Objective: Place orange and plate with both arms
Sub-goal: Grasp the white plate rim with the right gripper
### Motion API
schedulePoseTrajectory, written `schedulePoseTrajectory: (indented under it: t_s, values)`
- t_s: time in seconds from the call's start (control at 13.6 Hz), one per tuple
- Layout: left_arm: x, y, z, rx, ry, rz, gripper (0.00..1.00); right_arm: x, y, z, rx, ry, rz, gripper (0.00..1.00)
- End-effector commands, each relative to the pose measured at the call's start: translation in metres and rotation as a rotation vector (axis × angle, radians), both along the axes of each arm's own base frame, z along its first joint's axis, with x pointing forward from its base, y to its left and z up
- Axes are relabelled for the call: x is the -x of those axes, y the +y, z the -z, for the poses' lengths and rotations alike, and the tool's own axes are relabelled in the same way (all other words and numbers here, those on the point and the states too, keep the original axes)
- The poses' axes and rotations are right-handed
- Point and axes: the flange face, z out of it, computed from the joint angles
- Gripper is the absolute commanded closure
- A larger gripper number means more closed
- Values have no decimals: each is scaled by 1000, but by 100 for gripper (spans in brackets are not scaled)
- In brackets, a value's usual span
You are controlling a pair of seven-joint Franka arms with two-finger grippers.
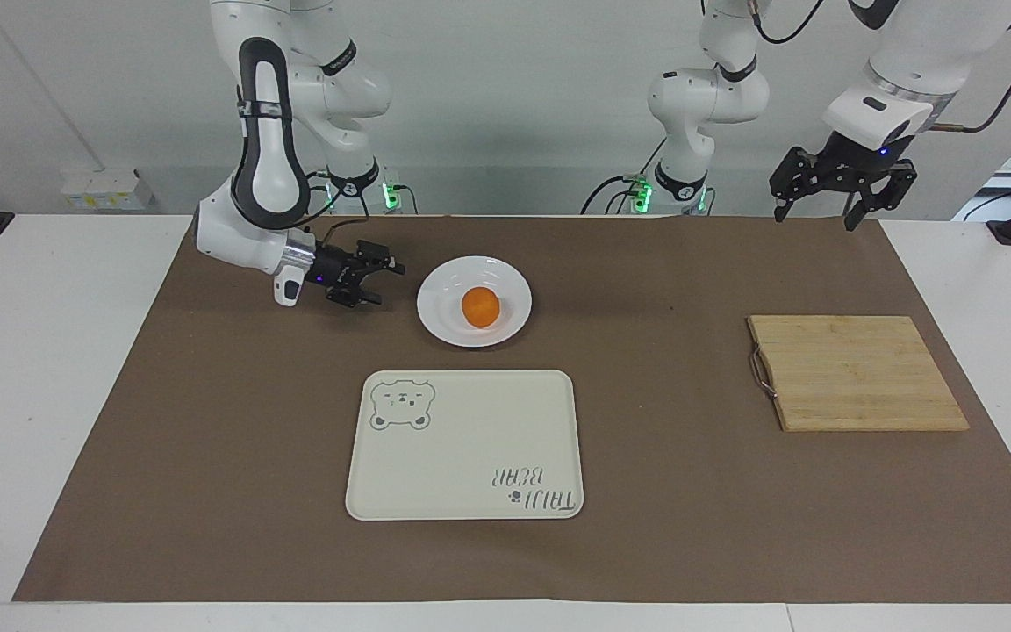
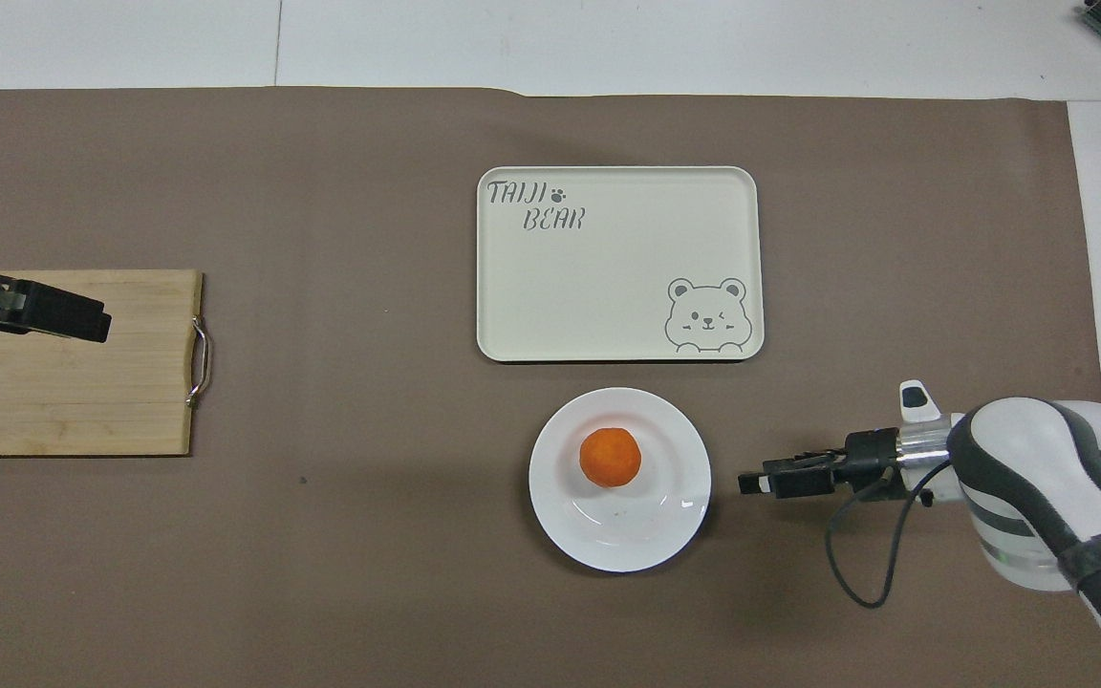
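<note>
i see right gripper (image 1: 380,279) fingers spread, empty, just beside plate (image 1: 448,323) with orange (image 1: 480,306); left gripper (image 1: 843,189) spread, waiting; nothing placed yet.

We see the orange (image 1: 480,306) resting in the plate (image 1: 444,318), nearer the robots than the cream tray (image 1: 462,456). Our right claw (image 1: 380,282) sits low beside the plate, apart from it, fingers spread. Our left claw (image 1: 821,214) hangs open, high over the table.
</note>
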Motion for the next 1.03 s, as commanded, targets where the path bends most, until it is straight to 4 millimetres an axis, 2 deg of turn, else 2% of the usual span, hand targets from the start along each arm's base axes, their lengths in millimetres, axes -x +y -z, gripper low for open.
schedulePoseTrajectory:
  t_s: [0.0,0.44,0.59,0.96]
  values:
    - [8,4,0,-17,3,-10,0,12,3,15,-17,-25,49,0]
    - [8,4,0,-17,3,-10,0,19,8,24,-37,8,80,0]
    - [8,4,-1,-17,1,-10,0,24,26,30,-58,26,92,0]
    - [8,3,0,-17,3,-8,0,29,47,34,-45,56,104,0]
